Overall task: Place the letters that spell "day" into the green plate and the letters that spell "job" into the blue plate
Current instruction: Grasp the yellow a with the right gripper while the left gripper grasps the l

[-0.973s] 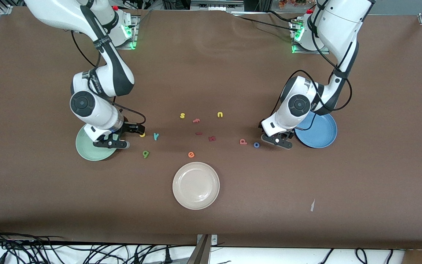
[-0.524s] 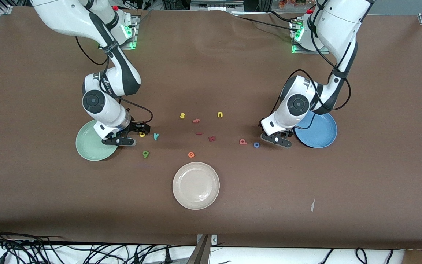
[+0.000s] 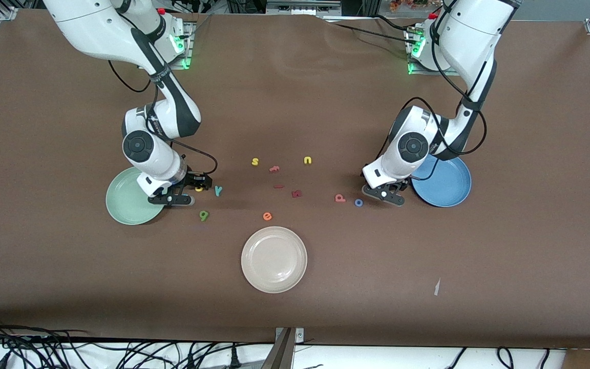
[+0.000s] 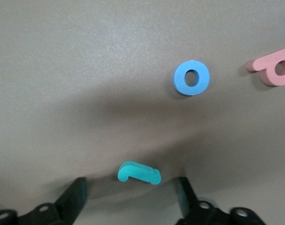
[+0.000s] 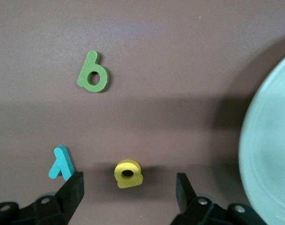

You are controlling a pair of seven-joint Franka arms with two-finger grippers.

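Both arms are down at table level, in the middle band of the front view. The right gripper [image 5: 128, 187] sits low just beside the green plate [image 3: 123, 205], jaws spread wide with nothing in them. The yellow "a" [image 5: 128, 174] lies on the table right between the two fingers, with a gap on each side. The teal "y" [image 5: 61, 163] lies just outside one finger. In the front view its fork points at the robot bases and its stem toward the camera. The dark green letter is a bit nearer the camera than those two and reads like a "g", tail toward the camera.

The left gripper [image 4: 131, 187] is just beside the blue plate [image 3: 448, 187], also open fairly wide and holding nothing. The teal "j" [image 4: 139, 172] lies flat between its fingers without touching either. Its long axis runs finger to finger, with the hook curled at one end. The front view doesn't show it, as the gripper covers it. The blue "o" [image 4: 192, 77] lies flat close by, and the salmon "b" [image 4: 273, 70] is next to that, toward the middle of the table. It lies on its side from the front, stem end toward the "o".

Both plates have no letters in them. The cream plate [image 3: 274, 259] sits lower centre of the frame, well apart from both grippers.
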